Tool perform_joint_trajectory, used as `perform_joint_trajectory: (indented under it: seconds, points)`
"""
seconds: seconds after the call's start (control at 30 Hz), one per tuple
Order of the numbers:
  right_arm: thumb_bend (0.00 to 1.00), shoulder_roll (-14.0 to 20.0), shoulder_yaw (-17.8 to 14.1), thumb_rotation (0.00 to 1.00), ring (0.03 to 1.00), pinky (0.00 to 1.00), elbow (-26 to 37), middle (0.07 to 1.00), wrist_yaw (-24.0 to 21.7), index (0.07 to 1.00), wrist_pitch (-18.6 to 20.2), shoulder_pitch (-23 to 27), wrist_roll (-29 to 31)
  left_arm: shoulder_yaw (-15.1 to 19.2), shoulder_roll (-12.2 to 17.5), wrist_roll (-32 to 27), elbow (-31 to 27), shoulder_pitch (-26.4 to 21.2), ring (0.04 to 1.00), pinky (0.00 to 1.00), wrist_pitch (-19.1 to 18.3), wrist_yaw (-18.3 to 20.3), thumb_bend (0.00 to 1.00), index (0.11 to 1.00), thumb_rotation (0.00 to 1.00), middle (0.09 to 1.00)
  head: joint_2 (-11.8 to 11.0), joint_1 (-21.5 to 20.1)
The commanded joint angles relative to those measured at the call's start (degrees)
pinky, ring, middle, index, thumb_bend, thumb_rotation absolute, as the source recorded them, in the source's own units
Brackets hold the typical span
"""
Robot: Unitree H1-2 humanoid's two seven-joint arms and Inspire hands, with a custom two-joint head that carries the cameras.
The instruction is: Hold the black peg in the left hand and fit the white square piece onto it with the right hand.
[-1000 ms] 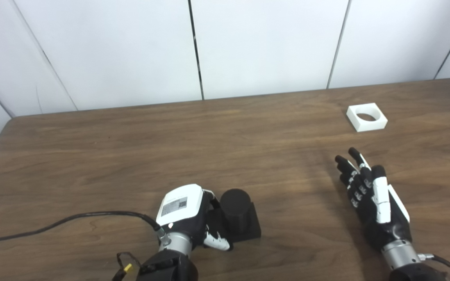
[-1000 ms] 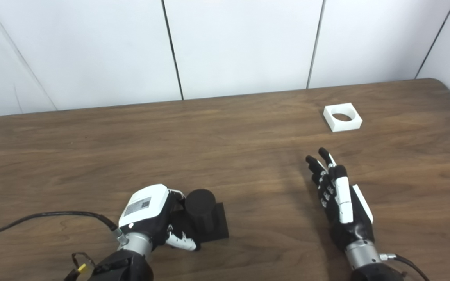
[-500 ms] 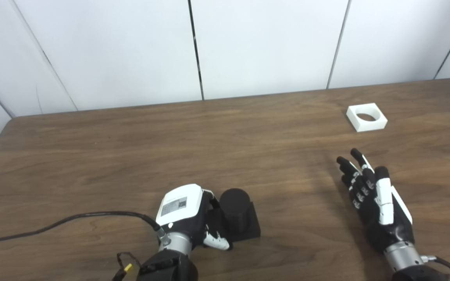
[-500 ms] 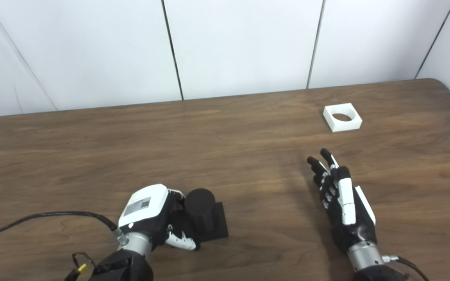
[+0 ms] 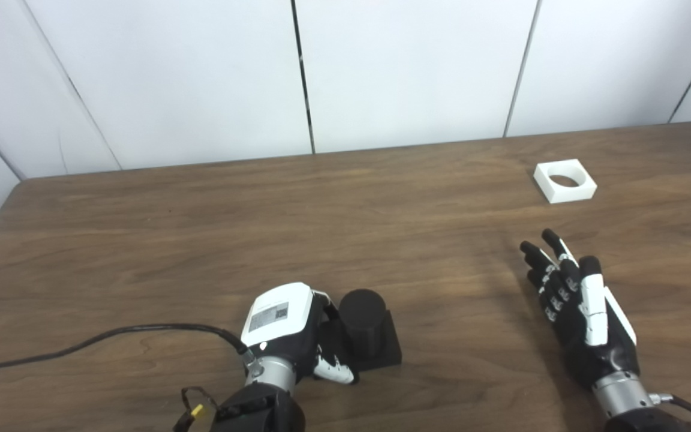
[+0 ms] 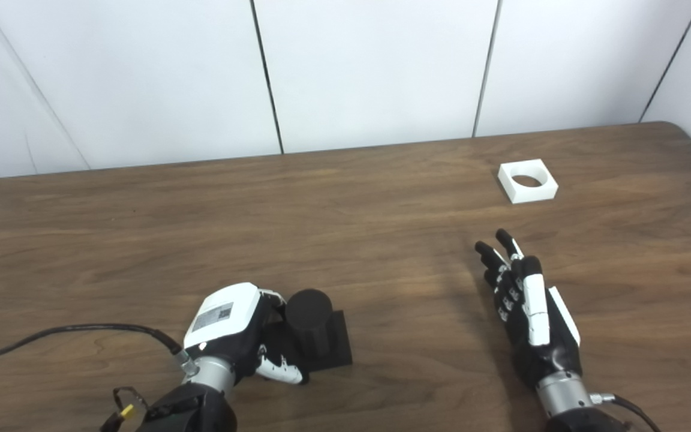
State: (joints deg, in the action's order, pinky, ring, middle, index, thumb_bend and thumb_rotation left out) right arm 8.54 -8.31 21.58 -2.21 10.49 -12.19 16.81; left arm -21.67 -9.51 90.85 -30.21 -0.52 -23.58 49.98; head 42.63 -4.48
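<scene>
The black peg [image 5: 362, 321], a round post on a square black base, stands on the table near the front. My left hand [image 5: 288, 330] is wrapped around its left side, shut on it. The white square piece [image 5: 564, 180] with a round hole lies flat at the far right of the table. My right hand [image 5: 579, 306] hovers over the table's right front, open and empty, fingers stretched toward the white piece and well short of it. The same shows in the right eye view: peg [image 6: 309, 324], white piece [image 6: 528, 180], right hand [image 6: 528, 309].
The brown wooden table [image 5: 261, 228] meets a white panelled wall at the back. A black cable [image 5: 99, 342] runs from my left wrist to the left edge. The table's right corner is rounded near the white piece.
My right hand has drifted slightly right and back toward the front edge, still open. The left hand and the peg have not moved. The view has shifted a few pixels.
</scene>
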Motion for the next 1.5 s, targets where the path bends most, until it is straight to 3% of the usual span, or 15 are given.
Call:
perform_joint_trajectory:
  seconds: [0.0,0.57,0.67,0.83,0.93,0.97,1.1,1.33,1.47]
  points:
    - [0.70,0.2,-0.6,1.00,0.968,1.00,1.2,0.909,-0.6,0.984,-2.1,1.1,0.3,-0.9,-3.5,0.3,3.4,0.6,0.948,1.00,1.0,1.4,0.52,0.485,0.05,0.852,-0.2,-0.2]
    - [0.68,1.5,-2.6,1.00,0.978,1.00,3.5,0.927,-0.7,0.992,-1.5,2.0,1.0,-0.5,-2.7,-0.2,2.7,0.5,0.948,1.00,1.2,2.1,0.52,0.485,0.05,0.849,-0.8,-3.8]
    - [0.68,3.4,-4.9,1.00,0.981,1.00,4.3,0.930,0.0,0.989,-0.6,3.7,1.4,-0.2,-2.6,-0.3,2.5,0.3,0.951,1.00,1.2,2.6,0.52,0.485,0.05,0.853,-0.6,-4.1]
    - [0.66,7.9,-8.6,0.99,0.971,1.00,6.0,0.929,0.8,0.976,4.3,7.5,1.8,-0.1,-2.4,-0.1,2.8,-0.1,0.953,1.00,1.4,3.3,0.52,0.485,0.05,0.857,-0.9,-5.4]
    - [0.64,10.3,-10.1,0.86,0.951,1.00,5.3,0.916,1.0,0.971,6.2,9.9,2.0,-0.1,-2.4,-0.2,2.9,-0.2,0.948,1.00,1.5,3.0,0.52,0.485,0.05,0.855,-0.9,-5.9]
    - [0.67,10.9,-10.4,0.77,0.941,1.00,4.9,0.910,1.3,0.967,6.8,10.7,1.6,-0.1,-2.4,-0.2,2.9,-0.2,0.947,1.00,1.5,2.9,0.52,0.485,0.05,0.853,-0.9,-6.0]
    - [0.74,15.0,-9.5,0.58,0.927,0.95,2.9,0.908,1.1,0.966,8.8,13.8,-3.8,-0.2,-2.1,-0.4,2.9,0.0,0.947,1.00,1.8,2.7,0.52,0.485,0.05,0.851,-1.4,-6.4]
    - [0.87,27.6,-3.6,0.40,0.973,0.99,-7.2,0.956,-3.2,0.966,5.5,20.5,-17.8,0.1,-1.7,-1.2,2.9,0.0,0.946,1.00,1.8,2.0,0.52,0.485,0.05,0.850,-1.9,-6.7]
    - [0.93,33.0,0.7,0.31,0.957,0.83,-12.7,0.990,-6.3,0.961,4.6,25.6,-22.9,0.3,-1.3,-2.0,2.9,0.1,0.943,1.00,2.1,1.6,0.52,0.484,0.05,0.852,-2.0,-6.6]
